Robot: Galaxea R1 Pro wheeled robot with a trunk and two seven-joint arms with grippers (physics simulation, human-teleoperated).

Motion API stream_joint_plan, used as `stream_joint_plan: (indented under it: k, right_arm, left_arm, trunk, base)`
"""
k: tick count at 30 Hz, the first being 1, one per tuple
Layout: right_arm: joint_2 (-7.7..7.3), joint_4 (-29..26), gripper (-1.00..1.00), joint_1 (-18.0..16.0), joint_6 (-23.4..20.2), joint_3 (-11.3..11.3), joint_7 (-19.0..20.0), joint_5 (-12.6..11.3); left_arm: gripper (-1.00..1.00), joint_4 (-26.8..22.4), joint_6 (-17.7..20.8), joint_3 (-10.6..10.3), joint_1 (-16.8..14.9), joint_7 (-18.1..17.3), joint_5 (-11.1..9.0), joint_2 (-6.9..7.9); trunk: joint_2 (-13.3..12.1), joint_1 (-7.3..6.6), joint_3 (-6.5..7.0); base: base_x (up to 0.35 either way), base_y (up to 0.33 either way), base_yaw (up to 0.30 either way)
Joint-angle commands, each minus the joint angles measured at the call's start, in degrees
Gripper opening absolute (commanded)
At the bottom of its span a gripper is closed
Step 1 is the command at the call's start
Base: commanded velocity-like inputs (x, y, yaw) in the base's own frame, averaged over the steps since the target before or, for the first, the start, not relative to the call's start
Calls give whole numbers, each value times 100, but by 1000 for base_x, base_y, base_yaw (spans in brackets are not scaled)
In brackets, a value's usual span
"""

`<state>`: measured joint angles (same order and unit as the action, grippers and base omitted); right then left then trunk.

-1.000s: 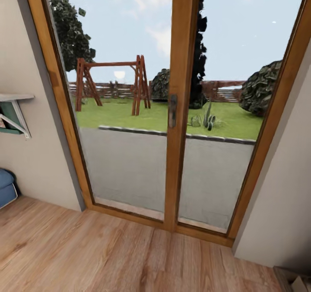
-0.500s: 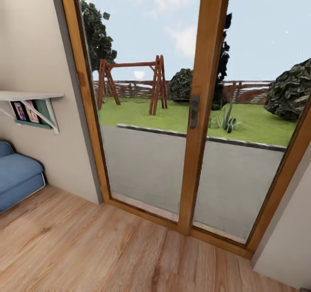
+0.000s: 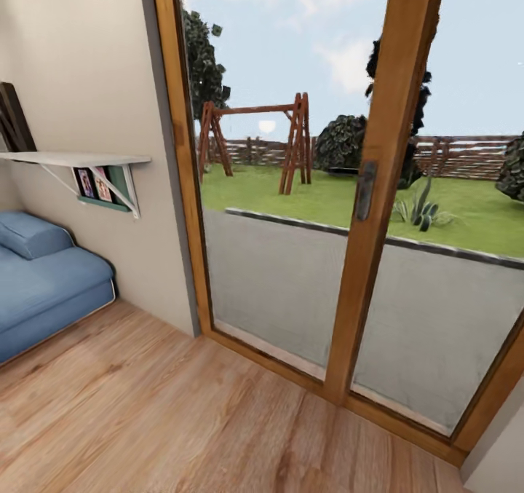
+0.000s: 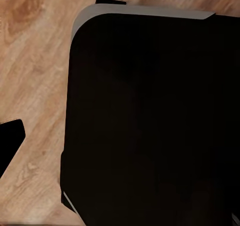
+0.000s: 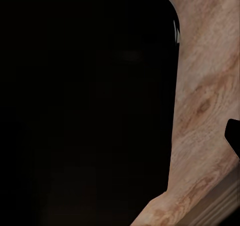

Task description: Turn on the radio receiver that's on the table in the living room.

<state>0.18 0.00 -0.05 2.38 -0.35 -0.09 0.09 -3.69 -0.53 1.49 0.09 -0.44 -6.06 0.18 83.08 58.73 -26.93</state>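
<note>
The radio receiver and the low coffee table are out of view. The head view faces a wood-framed glass door (image 3: 378,187) at the edge of the living room, with light wood plank floor (image 3: 182,420) below it. The light blue sofa (image 3: 44,289) sits at the left. In the left wrist view a dark tip (image 4: 10,141) juts in at the picture's edge, over the floor beside a large black robot body (image 4: 150,116). The right wrist view has a similar dark tip (image 5: 234,138) beside the black body (image 5: 85,106). Neither tip shows how the jaws stand.
A white wall shelf (image 3: 73,159) on brackets holds small pictures above the sofa. The door has a dark handle (image 3: 364,191). Beyond the glass lie a paved strip, a lawn and a wooden swing frame (image 3: 255,143). A wall corner (image 3: 502,456) stands at the lower right.
The head camera has swung to the left: the door has slid right in the picture, and the sofa and shelf have come further into view.
</note>
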Motion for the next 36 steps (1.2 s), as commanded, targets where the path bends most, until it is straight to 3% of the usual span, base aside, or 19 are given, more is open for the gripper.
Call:
stream_joint_plan:
  k: [1,36]
  right_arm:
    - [0,-2,100,-2,0,-1,0,0]
    - [-2,0,100,0,-1,-17,-9,-26]
  left_arm:
    - [100,0,-2,0,0,0,0,0]
    - [100,-9,-9,18,0,0,-5,-7]
  trunk:
    - [0,0,0]
    - [0,0,0]
  base:
    - [0,0,272]
    - [0,0,272]
